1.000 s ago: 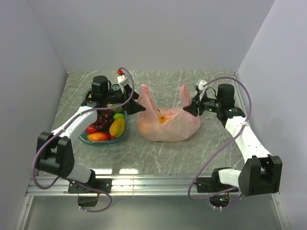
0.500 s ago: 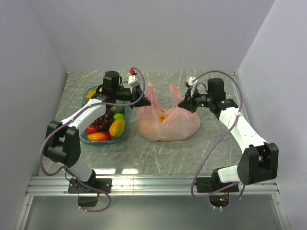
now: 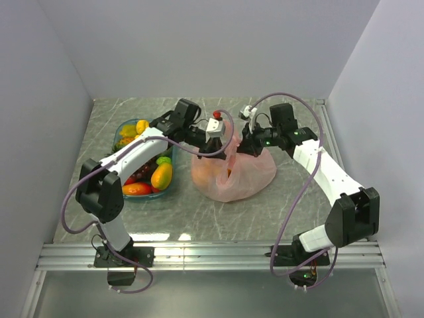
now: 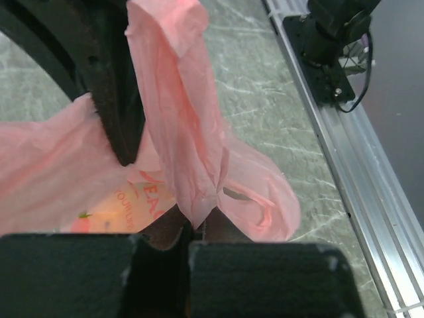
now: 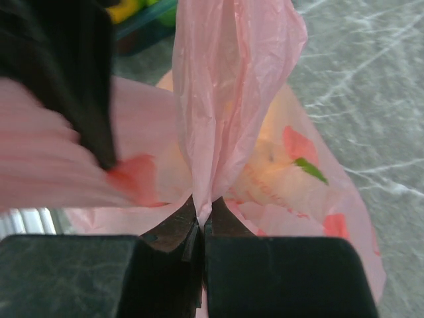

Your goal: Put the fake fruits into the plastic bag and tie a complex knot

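Your left gripper (image 4: 197, 222) is pinching the left handle (image 4: 175, 99) of the bag (image 3: 232, 175). Its fingertips are pressed together on the pink film, which rises from between them in a gathered strip. Your right gripper (image 5: 202, 222) is clamped the same way on the right handle (image 5: 228, 86), with the plastic caught between its closed tips.

From above, you can see both grippers just beside each other over the bag's mouth, with the handles drawn up between them. The bag sits on the table (image 3: 298, 205) near the middle, just right of the tray (image 3: 121, 136). It bulges with fruit, and an orange (image 3: 228, 173) shows through the film.

The tray holds more fruits: a mango (image 3: 161, 175), a red piece (image 3: 136, 189), purple grapes (image 3: 142, 169) and yellow pieces (image 3: 140, 126) at its far end.
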Controlling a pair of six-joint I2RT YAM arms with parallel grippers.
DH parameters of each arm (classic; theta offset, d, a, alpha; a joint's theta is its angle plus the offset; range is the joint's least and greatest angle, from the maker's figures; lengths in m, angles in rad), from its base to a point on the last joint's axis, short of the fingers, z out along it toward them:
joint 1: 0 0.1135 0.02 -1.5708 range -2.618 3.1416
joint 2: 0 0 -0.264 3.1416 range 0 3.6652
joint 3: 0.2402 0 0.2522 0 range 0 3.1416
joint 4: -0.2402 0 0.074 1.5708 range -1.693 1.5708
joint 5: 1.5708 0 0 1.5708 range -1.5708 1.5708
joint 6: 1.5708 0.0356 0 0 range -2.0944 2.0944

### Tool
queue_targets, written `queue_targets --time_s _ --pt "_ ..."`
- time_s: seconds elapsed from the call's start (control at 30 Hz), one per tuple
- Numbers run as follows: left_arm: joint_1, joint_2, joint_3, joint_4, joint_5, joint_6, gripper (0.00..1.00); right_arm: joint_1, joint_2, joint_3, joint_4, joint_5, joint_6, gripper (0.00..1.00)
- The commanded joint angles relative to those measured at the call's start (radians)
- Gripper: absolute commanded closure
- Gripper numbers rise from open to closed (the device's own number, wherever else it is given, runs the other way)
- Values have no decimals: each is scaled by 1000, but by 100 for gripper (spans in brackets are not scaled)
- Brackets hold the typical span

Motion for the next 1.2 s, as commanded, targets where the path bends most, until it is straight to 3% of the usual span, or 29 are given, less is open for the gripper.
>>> queue_targets --time_s 0.0,0.17,0.2,0.27,0.3,0.37,0.47,0.57,0.63,0.8,0.87,1.17 --pt "-4 10 44 58 -74 -79 100 12 -11 44 -74 -62 -55 100" --pt "-4 36 55 154 -129 -243 99 12 -37 33 -116 -108 -86 81" --pt "-4 44 56 157 -130 -260 100 12 -38 36 -120 -117 -86 67" --pt "-6 45 50 177 -135 -283 100 12 -40 39 -126 -122 -89 61" --pt "-4 47 44 192 -130 -298 99 14 -41 40 -122 -129 -81 50" --pt "-9 50 43 203 -124 -309 99 12 -35 40 -84 -134 -51 44" --pt "-23 58 40 226 -143 -336 99 14 -11 56 -53 -143 3 43" --pt "-35 61 43 208 -152 -332 97 15 11 68 -37 -149 29 45" --pt "-43 58 35 211 -172 -332 97 17 20 71 -34 -152 34 52" --pt "-56 44 33 215 -213 -355 94 15 40 71 -13 -126 39 92" --pt "-56 35 29 215 -242 -360 88 15 42 71 -10 -125 33 100" --pt "-12 -103 -83 215 -215 -344 54 11 35 63 -33 -166 -27 100"
